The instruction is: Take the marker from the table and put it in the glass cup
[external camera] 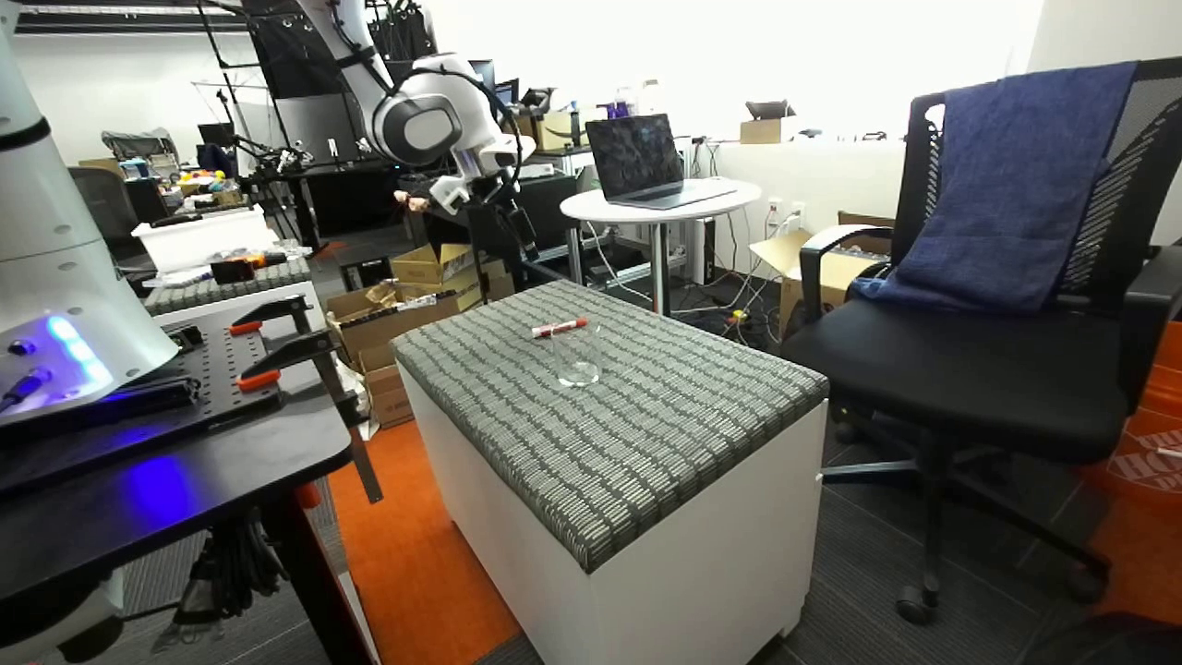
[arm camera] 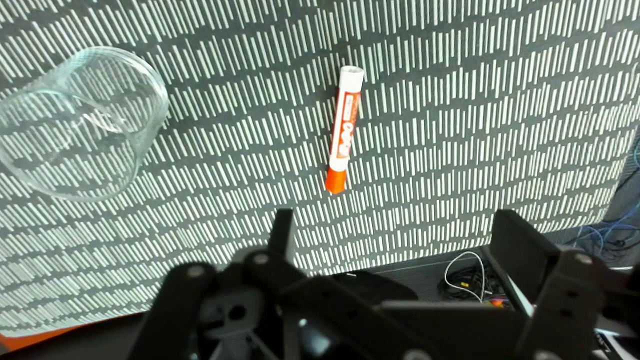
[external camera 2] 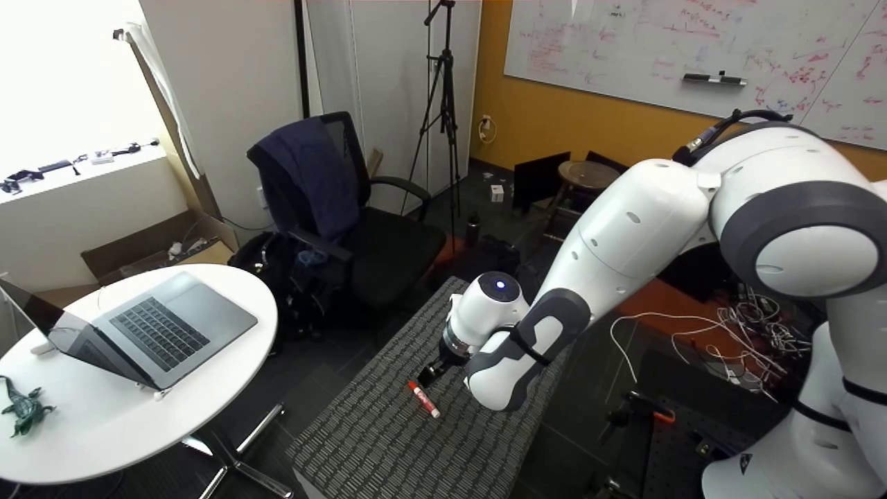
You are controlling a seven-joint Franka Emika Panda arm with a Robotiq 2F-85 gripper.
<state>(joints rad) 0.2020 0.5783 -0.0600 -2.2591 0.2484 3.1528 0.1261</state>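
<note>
The red and white marker lies flat on the grey woven table top, seen as the marker [external camera: 560, 328] and the table [external camera: 665, 406] in an exterior view. It also shows in an exterior view [external camera 2: 424, 400] and mid-frame in the wrist view [arm camera: 344, 132]. The clear glass cup [external camera: 578, 365] stands upright near the marker, apart from it; in the wrist view the cup [arm camera: 85, 125] is at the left. In an exterior view the arm hides the cup. My gripper [arm camera: 393, 215] is open and empty, above the table top; it also shows in an exterior view [external camera: 528, 245].
A round white table [external camera 2: 229, 333] with a laptop [external camera 2: 166, 333] and a black chair [external camera: 960, 360] with a blue cloth stand beside the table. The black desk [external camera: 305, 434] bears the robot base and clamps. Cardboard boxes [external camera: 388, 323] stand on the floor.
</note>
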